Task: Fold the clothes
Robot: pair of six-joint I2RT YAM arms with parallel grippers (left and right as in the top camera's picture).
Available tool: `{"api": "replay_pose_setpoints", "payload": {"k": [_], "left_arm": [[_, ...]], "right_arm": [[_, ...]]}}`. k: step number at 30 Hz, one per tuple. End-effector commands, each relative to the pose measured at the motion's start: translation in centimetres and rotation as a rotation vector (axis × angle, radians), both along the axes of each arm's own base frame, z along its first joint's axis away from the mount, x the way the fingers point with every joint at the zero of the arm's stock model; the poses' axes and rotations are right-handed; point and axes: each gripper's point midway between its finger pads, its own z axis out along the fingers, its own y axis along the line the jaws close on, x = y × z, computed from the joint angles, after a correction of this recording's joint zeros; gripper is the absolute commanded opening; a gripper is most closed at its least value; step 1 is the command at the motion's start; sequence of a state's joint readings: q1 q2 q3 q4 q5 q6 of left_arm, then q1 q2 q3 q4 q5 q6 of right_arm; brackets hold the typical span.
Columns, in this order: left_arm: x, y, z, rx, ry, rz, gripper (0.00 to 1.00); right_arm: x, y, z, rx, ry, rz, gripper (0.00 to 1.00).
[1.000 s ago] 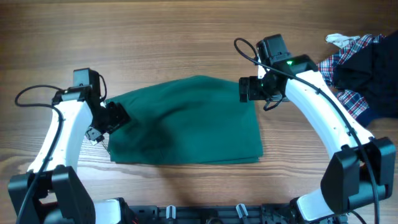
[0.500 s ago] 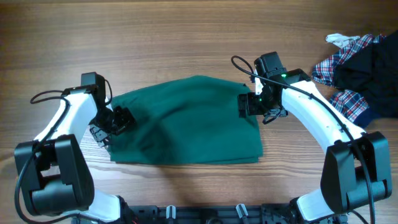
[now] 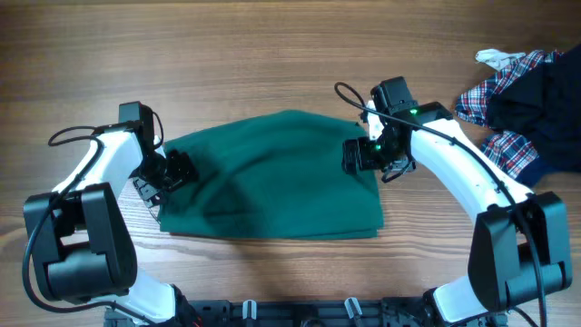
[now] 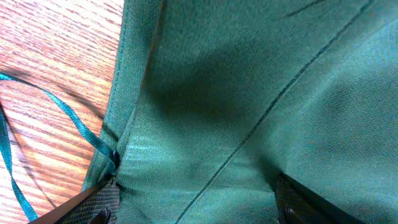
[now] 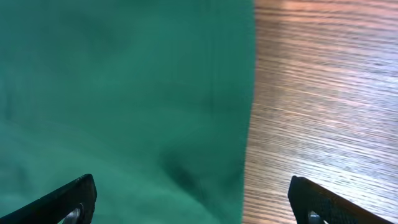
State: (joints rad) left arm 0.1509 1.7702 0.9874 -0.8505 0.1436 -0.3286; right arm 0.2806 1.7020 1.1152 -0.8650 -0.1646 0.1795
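Observation:
A dark green garment (image 3: 272, 177) lies folded flat in the middle of the wooden table. My left gripper (image 3: 174, 170) is low over its left edge. In the left wrist view the fingers (image 4: 193, 211) are spread wide with green cloth (image 4: 249, 93) and a seam between them, and a teal drawstring (image 4: 68, 118) trails onto the wood. My right gripper (image 3: 357, 156) is over the garment's upper right edge. In the right wrist view its fingers (image 5: 193, 208) are wide open and straddle the cloth's straight edge (image 5: 245, 124), with one finger over cloth and the other over bare wood.
A heap of other clothes sits at the far right: a plaid shirt (image 3: 490, 91), a dark garment (image 3: 545, 100) and a bit of white cloth (image 3: 495, 57). The arm bases stand at the table's near edge.
My right gripper has moved down and a little left onto the garment's right edge. My left arm has shifted and its gripper has edged right onto the left edge. The garment keeps its shape.

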Motion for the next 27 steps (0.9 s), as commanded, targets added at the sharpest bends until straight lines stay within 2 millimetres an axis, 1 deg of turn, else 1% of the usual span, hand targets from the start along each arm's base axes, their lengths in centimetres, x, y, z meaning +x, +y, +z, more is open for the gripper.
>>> {"api": "replay_pose_setpoints", "payload": {"k": [1,4,6,8,10,12,13,15,17,18,20,22,23,24,25,27], "left_arm": [[0.0,-1.3,-2.5,-0.074,0.017,-0.024,0.84],[0.0,-1.3,-2.5,-0.074,0.017,-0.025,0.89],[0.1,-1.3,-2.4,-0.074,0.011,-0.032,0.95],[0.8,-1.2,-1.8,-0.070,-0.012,-0.033,0.99],[2.1,-1.0,-0.3,-0.060,-0.073,-0.035,0.99],[3.2,-0.8,1.4,-0.051,-0.134,-0.037,1.00],[3.6,-0.8,2.2,-0.046,-0.160,-0.038,0.99],[3.8,-0.7,3.4,-0.040,-0.197,-0.039,1.00],[3.8,-0.7,3.9,-0.038,-0.207,-0.039,0.99],[3.7,-0.7,3.9,-0.039,-0.202,-0.039,1.00],[3.6,-0.7,3.9,-0.039,-0.200,-0.039,1.00],[3.7,-0.7,3.9,-0.039,-0.201,-0.039,1.00],[3.6,-0.7,3.9,-0.039,-0.199,-0.039,1.00],[3.6,-0.8,3.9,-0.039,-0.198,-0.039,1.00],[3.6,-0.8,3.9,-0.040,-0.197,-0.039,1.00],[3.5,-0.8,3.9,-0.040,-0.196,-0.039,1.00]], "right_arm": [[-1.9,0.2,-1.7,0.018,0.059,0.028,1.00],[-2.8,0.3,-2.7,0.036,0.079,0.030,1.00],[-2.9,1.3,-2.8,0.097,0.074,0.062,1.00],[-3.6,2.2,-3.4,0.160,0.083,0.070,1.00],[-4.4,2.0,-4.0,0.156,0.106,0.068,1.00],[-4.6,2.2,-4.2,0.170,0.122,0.065,1.00],[-4.8,2.6,-4.3,0.192,0.137,0.066,1.00],[-5.2,2.6,-5.7,0.188,0.180,0.061,1.00],[-5.9,2.8,-7.1,0.201,0.241,0.055,0.99],[-6.2,2.8,-7.6,0.199,0.259,0.052,0.96],[-6.2,2.8,-7.7,0.202,0.265,0.050,0.91],[-6.3,3.1,-7.6,0.217,0.274,0.033,0.80],[-6.3,3.1,-7.6,0.216,0.277,0.024,0.69],[-6.3,3.1,-7.6,0.215,0.278,0.020,0.52],[-6.2,2.6,-7.8,0.183,0.281,-0.017,0.31],[-6.0,1.5,-8.2,0.107,0.280,-0.087,0.23]]}}
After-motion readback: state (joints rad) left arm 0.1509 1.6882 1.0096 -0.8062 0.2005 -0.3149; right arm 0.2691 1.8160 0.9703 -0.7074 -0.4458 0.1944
